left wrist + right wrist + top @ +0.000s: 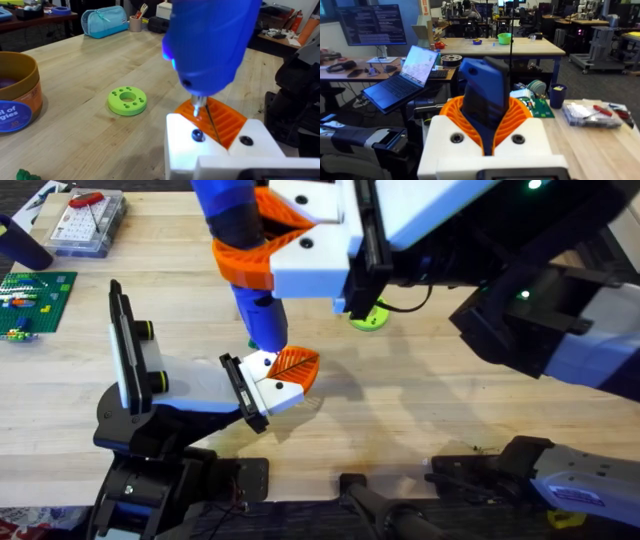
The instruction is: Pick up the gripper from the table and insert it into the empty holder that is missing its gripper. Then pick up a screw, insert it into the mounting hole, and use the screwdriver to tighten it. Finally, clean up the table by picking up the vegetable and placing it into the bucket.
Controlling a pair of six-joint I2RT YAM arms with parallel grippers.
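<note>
Glossy blue plastic screwdriver, ribbed orange plastic gripper, matt white holder, grained wooden table.

the bucket, seen in the left wrist view, carries a blue label on its side with white lettering cut off at the picture's edge: the pieces that can be read are "l of" on one line and "gies" on the line below it; a smaller line under these is too small to tell. in the right wrist view, a monitor in the room behind shows rows of text, too small to read. an orange sign on the wall beside it has markings that cannot be made out. no other text can be read.
</note>
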